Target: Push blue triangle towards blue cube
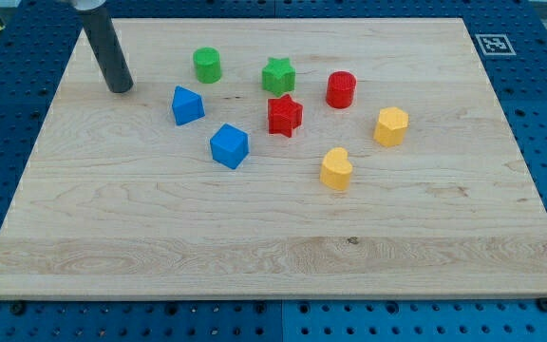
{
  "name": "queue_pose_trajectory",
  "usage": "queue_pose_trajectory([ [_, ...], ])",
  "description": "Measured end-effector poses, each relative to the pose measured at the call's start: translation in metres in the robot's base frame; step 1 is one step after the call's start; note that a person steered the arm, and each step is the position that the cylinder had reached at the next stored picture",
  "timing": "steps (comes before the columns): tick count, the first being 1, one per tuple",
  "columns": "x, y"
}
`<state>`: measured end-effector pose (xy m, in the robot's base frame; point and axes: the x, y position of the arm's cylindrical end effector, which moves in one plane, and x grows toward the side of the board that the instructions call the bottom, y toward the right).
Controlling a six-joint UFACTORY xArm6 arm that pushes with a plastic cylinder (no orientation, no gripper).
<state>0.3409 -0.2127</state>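
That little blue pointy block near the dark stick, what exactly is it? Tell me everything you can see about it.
The blue triangle is a small, solid-looking wedge in plain matte blue, like moulded plastic. It rests flat on the wooden board, in the upper left part of the view. Nothing touches it: my tip stands apart, up and to its left, and the blue cube sits close by, down and to its right, with a gap between them.

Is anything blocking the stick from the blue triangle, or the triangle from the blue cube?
No. My tip is at the blue triangle's upper left with bare board between. The blue cube sits just lower right of it, nothing visible between.
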Motion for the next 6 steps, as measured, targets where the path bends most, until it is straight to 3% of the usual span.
queue_pose_trajectory([
  [3,0.018,0.015],
  [5,0.013,0.098],
  [6,0.037,0.111],
])
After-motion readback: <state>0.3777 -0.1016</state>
